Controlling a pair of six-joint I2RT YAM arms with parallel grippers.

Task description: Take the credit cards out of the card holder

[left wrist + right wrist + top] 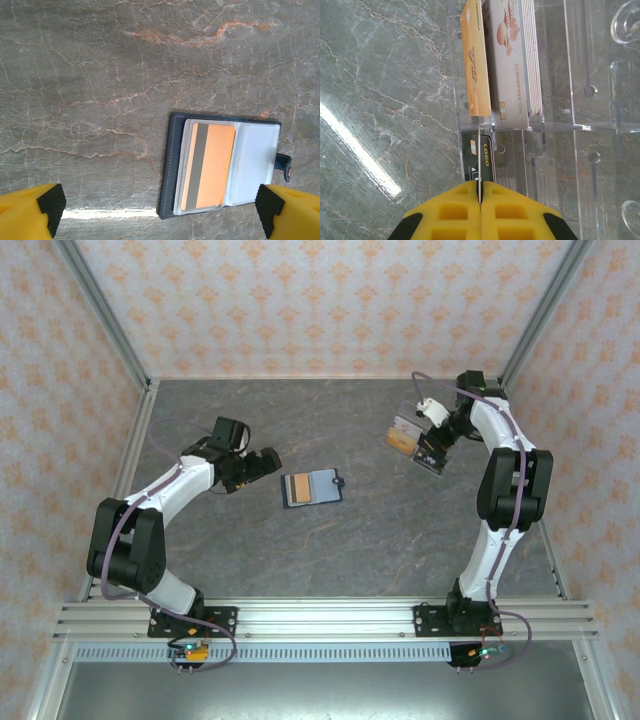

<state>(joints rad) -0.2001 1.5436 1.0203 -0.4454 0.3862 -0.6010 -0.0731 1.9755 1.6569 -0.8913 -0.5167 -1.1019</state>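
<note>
Right hand (481,189) first: fingers pressed tight together, and a thin card (480,125), seen edge-on, runs straight out of the seam between them, so I'm clamped on it. Its far end reaches the middle divider of the clear box (555,125). Beneath that edge I see a black card (470,167) with yellow lettering. Inside the box a row of cards stands on edge. An orange card (476,65) is at the left of the row, a white card (507,60) with red print is beside it, and more pale ones are packed behind. From above, this hand sits at the box, far right on the worktop (400,540).

Over to my left hand (160,206): fingers wide apart, black pads (50,202) at the bottom corners of my wrist view, grey marbled worktop and part of the card holder between them. Just ahead lies the card holder (170,165), open and flat, with a navy border and clear sleeves inside. A striped card (212,167), orange with a dark band, sits in the sleeve on the left as my wrist camera sees it. The other sleeve looks pale. The snap tab (285,166) sticks out from the holder's right edge.

From above, the holder lies mid-worktop between my two arms. My left hand is near it on its left and not touching. My right hand and the box are well apart from it, farther back on the right.
</note>
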